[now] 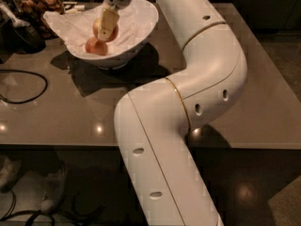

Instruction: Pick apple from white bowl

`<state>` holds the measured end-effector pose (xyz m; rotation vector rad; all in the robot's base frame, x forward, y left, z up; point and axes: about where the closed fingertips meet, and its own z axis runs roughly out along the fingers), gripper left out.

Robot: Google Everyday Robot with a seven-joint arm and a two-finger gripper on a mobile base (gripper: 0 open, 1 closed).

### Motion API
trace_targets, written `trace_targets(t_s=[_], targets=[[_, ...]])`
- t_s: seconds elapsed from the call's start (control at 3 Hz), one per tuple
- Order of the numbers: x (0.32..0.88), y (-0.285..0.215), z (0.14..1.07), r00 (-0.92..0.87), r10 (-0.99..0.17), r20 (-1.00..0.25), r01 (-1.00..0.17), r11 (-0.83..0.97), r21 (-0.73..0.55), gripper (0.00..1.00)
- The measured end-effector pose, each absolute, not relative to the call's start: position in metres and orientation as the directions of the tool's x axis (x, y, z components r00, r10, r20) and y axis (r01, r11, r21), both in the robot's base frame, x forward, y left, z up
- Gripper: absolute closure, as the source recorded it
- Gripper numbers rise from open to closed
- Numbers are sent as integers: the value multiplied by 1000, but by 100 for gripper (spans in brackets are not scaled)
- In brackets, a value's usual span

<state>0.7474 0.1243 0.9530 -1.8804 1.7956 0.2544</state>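
Gripper hangs over the white bowl, near the tabletop's far edge, left of centre. Fingers clamped on an apple, held just above the bowl's floor. Second apple lies in the bowl below it, on the crumpled white paper lining that spills over the left rim. White arm arcs from the near edge across the right side. Black cable loops at the left edge.
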Motion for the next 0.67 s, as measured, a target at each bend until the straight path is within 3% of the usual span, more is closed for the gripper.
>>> trace_targets(t_s=[0.67], targets=[[723, 134, 979, 113, -821, -560, -979, 6, -205, 100]])
